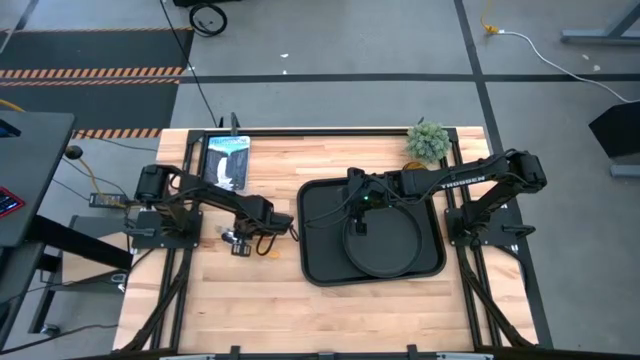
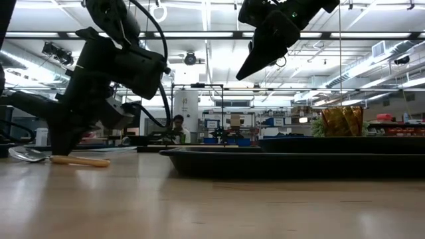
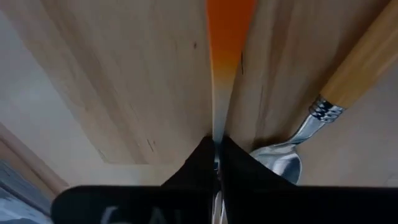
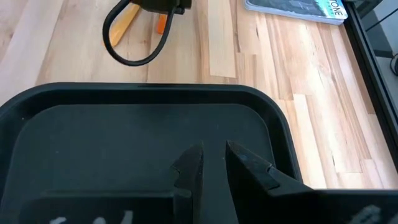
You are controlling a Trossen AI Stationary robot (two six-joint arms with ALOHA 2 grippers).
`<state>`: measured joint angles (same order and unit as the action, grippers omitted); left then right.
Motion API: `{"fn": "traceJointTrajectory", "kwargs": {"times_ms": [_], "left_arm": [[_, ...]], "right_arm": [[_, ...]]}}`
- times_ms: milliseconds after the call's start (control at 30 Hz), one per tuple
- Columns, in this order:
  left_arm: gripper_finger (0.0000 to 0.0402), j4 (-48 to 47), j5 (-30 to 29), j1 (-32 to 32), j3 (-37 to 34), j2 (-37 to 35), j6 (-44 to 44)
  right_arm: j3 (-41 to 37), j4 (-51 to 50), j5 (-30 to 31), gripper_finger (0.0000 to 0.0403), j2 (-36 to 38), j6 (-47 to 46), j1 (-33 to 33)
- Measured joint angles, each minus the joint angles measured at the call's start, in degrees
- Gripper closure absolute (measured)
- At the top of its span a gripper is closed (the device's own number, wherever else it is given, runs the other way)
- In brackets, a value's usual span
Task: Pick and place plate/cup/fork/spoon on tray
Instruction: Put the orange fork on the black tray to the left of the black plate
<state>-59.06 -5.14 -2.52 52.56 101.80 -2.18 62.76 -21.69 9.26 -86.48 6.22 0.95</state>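
My left gripper [image 1: 243, 240] is low over the table left of the tray and is shut on a slim utensil with an orange handle [image 3: 229, 25]. I take it for the fork, but its tines are hidden. The spoon [image 3: 283, 163] lies beside it on the wood, and its bowl shows in the low view [image 2: 25, 154]. The black tray [image 1: 320, 262] lies at the middle right, with the round black plate [image 1: 385, 265] flat in it. My right gripper [image 4: 213, 160] hovers over the tray's left part, slightly open and empty. I cannot make out the cup. My left gripper pinches the utensil's silver neck [image 3: 217, 127] between its two fingers, seen edge-on. The orange handle runs on past the fingertips over the wood. The fingers hide the utensil's head. I cannot tell whether the utensil is clear of the table.
A book or package [image 1: 227, 160] lies at the table's far left. A small green plant [image 1: 428, 141] stands at the far edge right of centre. Bare wood [image 1: 330, 315] lies along the near side. A person [image 2: 178, 125] shows far off in the room.
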Motion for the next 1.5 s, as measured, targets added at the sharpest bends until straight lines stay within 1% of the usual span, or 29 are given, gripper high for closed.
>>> {"fn": "traceJointTrajectory", "kwargs": {"times_ms": [100, 300, 433, 500, 600, 733, 900, 1033, 1133, 1300, 1367, 1500], "left_arm": [[0.0385, -0.76, -2.69, 0.04, 1.84, 0.24, -1.80], [0.0386, -1.72, -5.58, 0.02, 5.05, 0.08, -5.41], [0.0385, -3.15, -8.86, -0.05, 6.87, 0.07, -8.04], [0.0385, -3.01, -11.66, -0.42, 8.10, 0.02, -10.48], [0.0385, -2.66, -17.41, -1.67, 10.22, 0.00, -15.22], [0.0384, 1.63, -23.23, -3.33, 12.89, -0.04, -23.06], [0.0384, 10.71, -28.43, -4.67, 14.14, -0.07, -32.97], [0.0384, 18.74, -28.75, -4.87, 14.18, -0.09, -40.55], [0.0384, 25.39, -27.87, -4.85, 14.18, -0.09, -45.43], [0.0383, 34.95, -21.44, -5.39, 14.18, 0.15, -53.13], [0.0383, 38.66, -20.57, -6.17, 14.18, 1.09, -56.12], [0.0383, 45.03, -20.62, -7.82, 14.19, 5.04, -63.77]], "right_arm": [[0.00, -0.01, 0.00, 0.0328, 0.00, 0.00, 0.00], [0.00, -0.22, 0.00, 0.0328, 0.00, 0.00, 0.00], [0.00, -0.31, 0.02, 0.0328, 0.00, 0.00, -0.01], [0.00, -0.43, 0.02, 0.0328, 0.00, 0.04, -0.07], [0.00, -2.18, 0.93, 0.0328, 0.54, -0.01, -0.07], [0.00, -4.26, 3.17, 0.0328, 3.20, -1.02, -0.07], [0.02, -6.64, 4.51, 0.0328, 7.80, -2.72, -0.07], [0.02, -7.76, 4.79, 0.0328, 11.41, -4.84, -0.08], [0.02, -7.96, 4.74, 0.0328, 13.36, -7.01, -0.07], [0.02, -8.07, 5.87, 0.0328, 14.72, -10.64, 0.03], [0.02, -8.18, 6.10, 0.0328, 14.72, -11.04, 0.31], [0.02, -8.71, 6.10, 0.0328, 14.47, -11.13, 0.92]]}}
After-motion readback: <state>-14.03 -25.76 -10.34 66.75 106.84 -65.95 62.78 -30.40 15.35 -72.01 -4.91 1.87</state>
